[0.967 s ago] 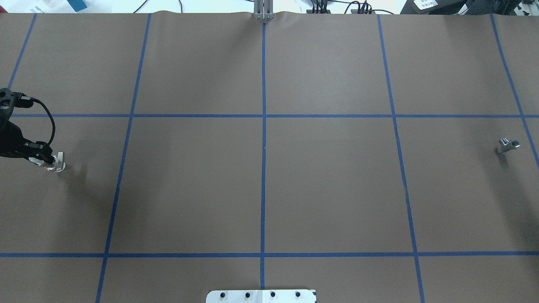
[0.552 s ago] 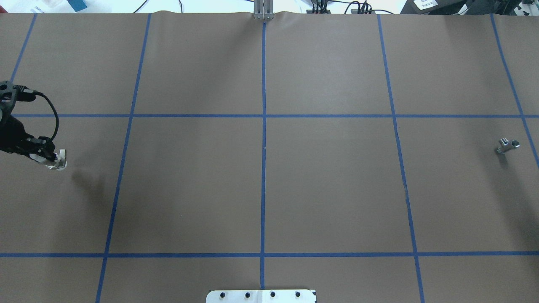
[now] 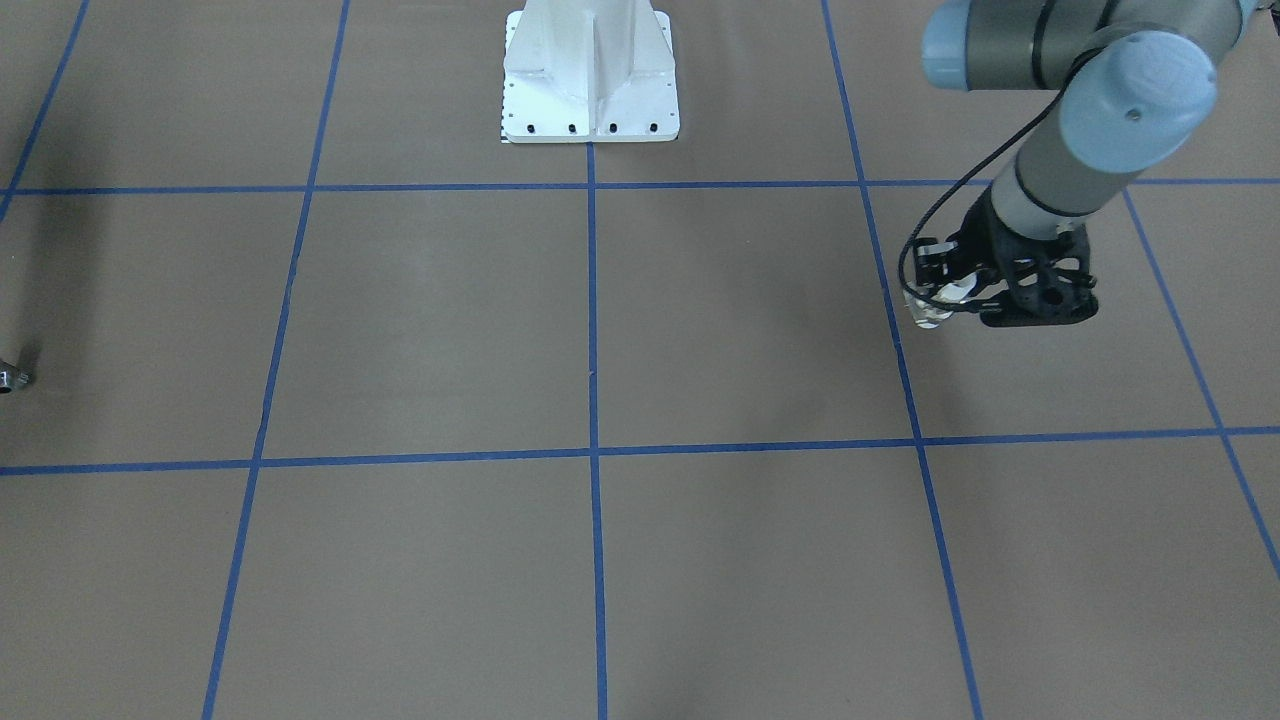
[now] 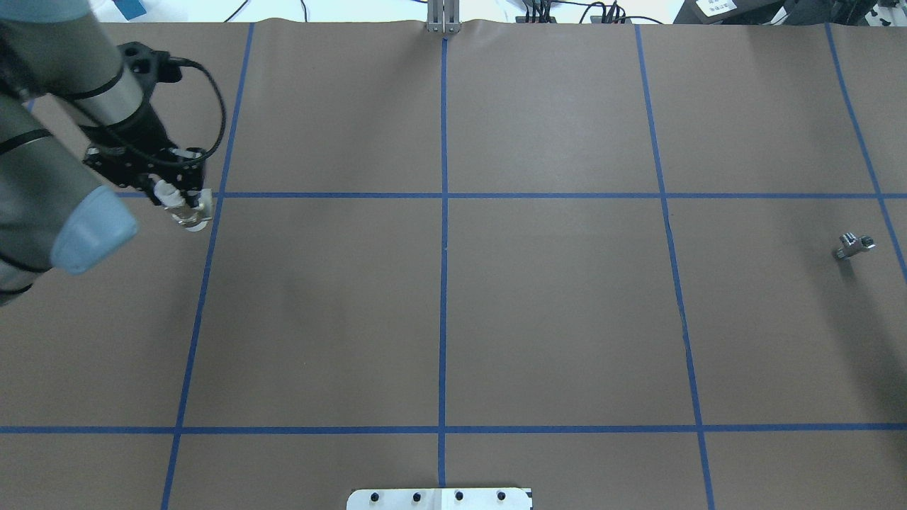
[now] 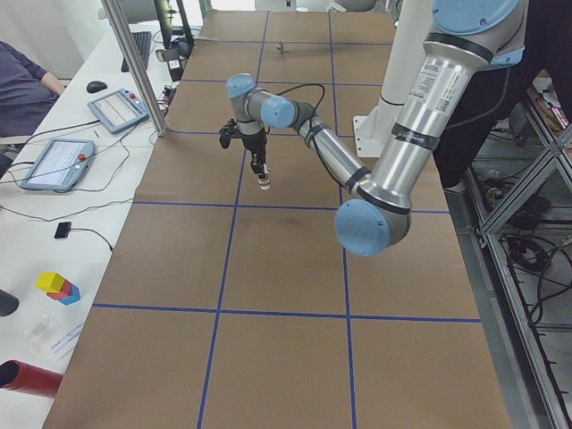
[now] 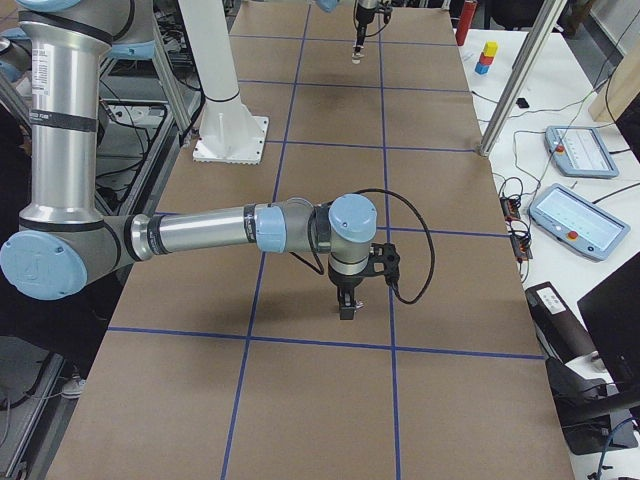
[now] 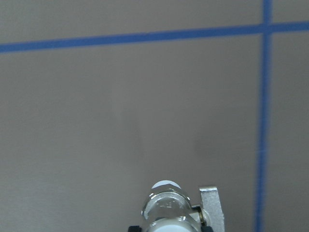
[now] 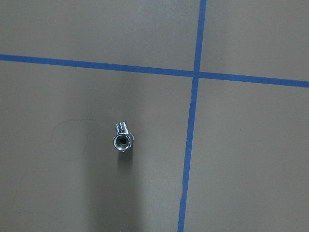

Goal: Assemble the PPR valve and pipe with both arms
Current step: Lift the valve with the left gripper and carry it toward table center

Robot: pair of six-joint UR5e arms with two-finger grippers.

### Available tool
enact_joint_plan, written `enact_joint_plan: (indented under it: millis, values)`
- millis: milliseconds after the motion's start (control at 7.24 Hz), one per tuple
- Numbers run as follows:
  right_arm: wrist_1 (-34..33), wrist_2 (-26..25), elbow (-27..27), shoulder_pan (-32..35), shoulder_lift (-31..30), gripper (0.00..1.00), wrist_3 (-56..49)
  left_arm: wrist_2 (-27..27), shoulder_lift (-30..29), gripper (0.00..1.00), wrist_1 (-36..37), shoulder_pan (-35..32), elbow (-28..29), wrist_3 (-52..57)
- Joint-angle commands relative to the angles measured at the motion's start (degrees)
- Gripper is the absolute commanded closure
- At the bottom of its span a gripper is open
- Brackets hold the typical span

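My left gripper (image 4: pixel 186 204) is shut on the PPR valve (image 4: pixel 193 215), a small white and silvery piece, and holds it above the brown table at the far left. It also shows in the front view (image 3: pixel 930 314) and fills the lower edge of the left wrist view (image 7: pixel 166 205). The pipe (image 4: pixel 854 246), a small shiny silver fitting, lies on the table at the far right; the right wrist view looks straight down on it (image 8: pixel 122 140). My right gripper (image 6: pixel 346 305) shows only in the right side view, hovering over the table; I cannot tell if it is open or shut.
The white bolted pedestal (image 3: pixel 590 80) stands at the robot's side of the table. Blue tape lines (image 4: pixel 443 212) divide the brown surface into squares. A metal post (image 4: pixel 443 18) stands at the far edge. Tablets (image 6: pixel 575 150) lie on the side desk.
My left arm has lifted the valve and carried it away from the left edge, toward the far side and the table's middle. The pipe has not moved.
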Motion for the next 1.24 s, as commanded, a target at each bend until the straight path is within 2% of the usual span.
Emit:
enact_joint_plan:
  millis: [0,276,414,829,1105]
  values:
    - [-0.1,-0.1,0.1,0.0,0.1,0.01,0.3,0.0,-18.9,1.0,-1.1,2.5,17.3,-5.2]
    - [-0.4,-1.5,-0.1,0.0,2.6,0.01,0.3,0.1,-27.6,1.0,-16.9,5.5,33.4,-10.2]
    - [-0.4,-3.6,-0.6,0.0,3.5,0.01,0.3,0.3,-31.7,1.0,-19.1,7.2,38.7,-11.2]
    - [0.2,-3.7,-0.7,0.0,2.0,0.01,2.5,1.6,-33.5,1.0,-19.6,12.0,40.2,-12.6]
    - [0.2,-3.3,-0.3,-0.1,2.2,0.01,3.1,4.2,-33.3,1.0,-23.1,15.1,41.6,-15.9]
